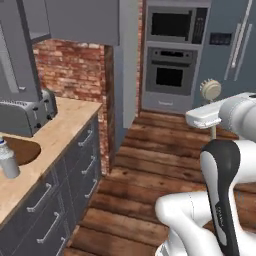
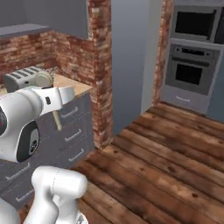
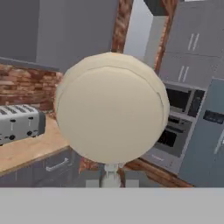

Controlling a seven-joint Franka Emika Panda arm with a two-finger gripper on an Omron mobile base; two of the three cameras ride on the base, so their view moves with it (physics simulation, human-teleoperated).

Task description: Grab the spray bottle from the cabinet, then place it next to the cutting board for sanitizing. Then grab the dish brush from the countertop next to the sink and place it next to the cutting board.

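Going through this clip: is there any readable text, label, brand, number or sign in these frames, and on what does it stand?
No readable text anywhere.
Fridge panel: a dark display, marks too blurred to read.
Microwave: control strip shows only blurred dots.
Toaster: plain knobs, no lettering.
Spray bottle: no label visible.

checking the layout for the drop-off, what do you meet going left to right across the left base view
spray bottle → cutting board → toaster → brick wall → wall ovens → dish brush, held in the hand
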